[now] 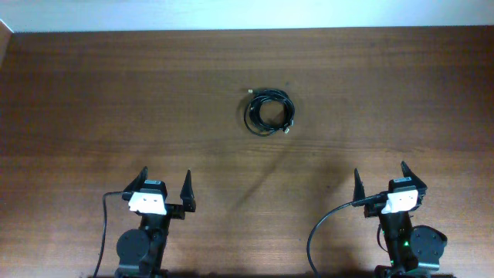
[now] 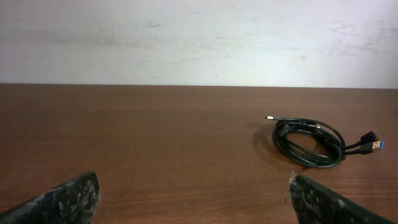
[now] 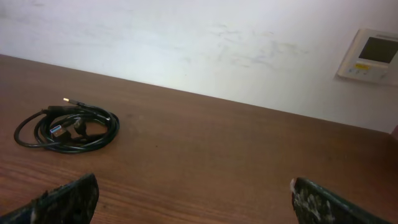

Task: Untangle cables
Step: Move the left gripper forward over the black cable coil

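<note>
Bench: the dark wooden bench (image 1: 93, 100) fills nearly the whole overhead frame. Apart from the cables and the two arm bases along the bottom edge, you can see nothing else on it.

Wall: a pale wall (image 2: 199, 37) runs behind the far edge of the bench. It carries a small white wall panel (image 3: 369, 56) with a screen, at the upper right of the right wrist frame.

Left tool: the left tool (image 1: 166, 176) sits at the lower left of the overhead frame with its fingers spread wide and nothing between them. It looks parked, facing the work and well apart from it.

Right tool: the right tool (image 1: 380, 170) mirrors it at the lower right, also spread wide and holding nothing.

Cables: the cables (image 1: 268, 113) lie in one small black coil, upper centre of the overhead frame and slightly right of the middle. That puts them between the two arms, so you can likely reach in from either side. No tool touches them.

Loops: the strands overlap in a rough ring, and you cannot tell how many cords there are.

Plug ends: a USB plug (image 2: 373, 144) with a blue insert sticks out at the coil's right in the left wrist frame. A thin metal-tipped plug (image 2: 271, 117) pokes out at its upper left. These free ends look like your easiest first grips.
</note>
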